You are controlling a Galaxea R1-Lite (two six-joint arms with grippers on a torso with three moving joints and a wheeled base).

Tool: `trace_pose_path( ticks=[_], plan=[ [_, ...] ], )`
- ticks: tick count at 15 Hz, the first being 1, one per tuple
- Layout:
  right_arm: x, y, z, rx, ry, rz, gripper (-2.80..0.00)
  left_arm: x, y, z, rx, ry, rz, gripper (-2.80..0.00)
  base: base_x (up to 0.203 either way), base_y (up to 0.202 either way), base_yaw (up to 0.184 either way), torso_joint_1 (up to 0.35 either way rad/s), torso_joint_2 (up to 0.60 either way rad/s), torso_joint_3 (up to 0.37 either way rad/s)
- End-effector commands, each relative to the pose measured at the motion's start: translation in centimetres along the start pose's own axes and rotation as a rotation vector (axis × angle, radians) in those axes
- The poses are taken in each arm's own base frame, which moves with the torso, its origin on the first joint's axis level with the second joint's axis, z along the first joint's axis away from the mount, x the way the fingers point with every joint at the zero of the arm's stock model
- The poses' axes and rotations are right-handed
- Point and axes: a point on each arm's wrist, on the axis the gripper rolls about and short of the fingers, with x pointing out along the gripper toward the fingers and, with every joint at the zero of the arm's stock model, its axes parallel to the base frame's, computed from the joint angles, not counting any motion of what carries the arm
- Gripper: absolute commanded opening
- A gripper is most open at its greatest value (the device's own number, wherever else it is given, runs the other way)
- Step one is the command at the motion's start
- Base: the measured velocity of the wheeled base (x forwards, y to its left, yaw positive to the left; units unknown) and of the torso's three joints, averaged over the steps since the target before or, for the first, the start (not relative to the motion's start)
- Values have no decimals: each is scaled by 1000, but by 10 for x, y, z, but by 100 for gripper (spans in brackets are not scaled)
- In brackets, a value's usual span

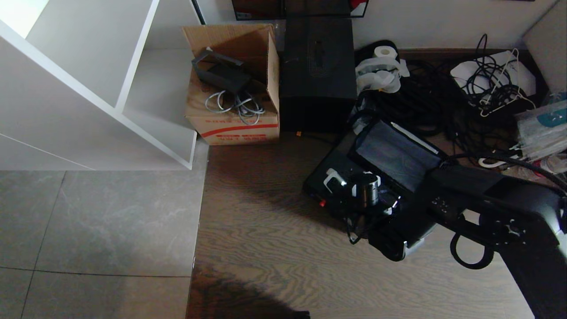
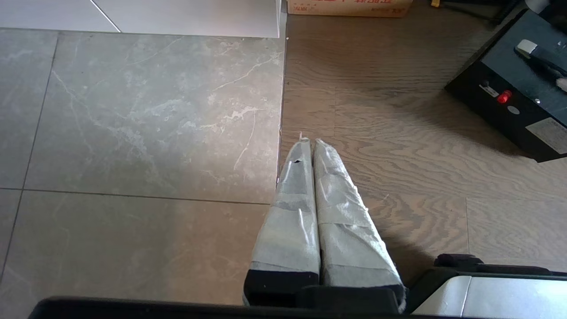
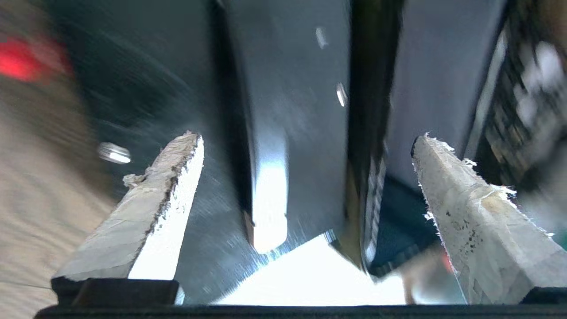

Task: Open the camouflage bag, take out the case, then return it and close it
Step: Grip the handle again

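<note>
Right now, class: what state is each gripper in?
Left gripper: shut, holding nothing, parked above the floor.
Right gripper: open, holding nothing, over the case.

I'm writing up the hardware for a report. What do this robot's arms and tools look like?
The right arm is glossy black with a black cable looping beneath it. Both the left tool and the right tool have two long tapered fingers wrapped in frayed whitish-grey tape over black bases.
</note>
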Motion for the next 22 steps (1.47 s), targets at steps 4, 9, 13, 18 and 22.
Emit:
trace_pose_path(
  ticks=[4,9,13,18,22],
  plan=[
    [15,5,4,16,85,-98,0,0,0,0,0,-1,1,-280,0,0,0,0,0,0],
    [25,1,2,31,93,-117,0,0,0,0,0,-1,0,-280,0,0,0,0,0,0],
    [27,-2,-1,13,116,-99,0,0,0,0,0,-2,0,-280,0,0,0,0,0,0],
    [29,-6,-4,10,136,-105,0,0,0,0,0,-2,1,-280,0,0,0,0,0,0],
    [45,-10,-5,37,135,-147,0,0,0,0,0,-1,0,-280,0,0,0,0,0,0]
  ],
)
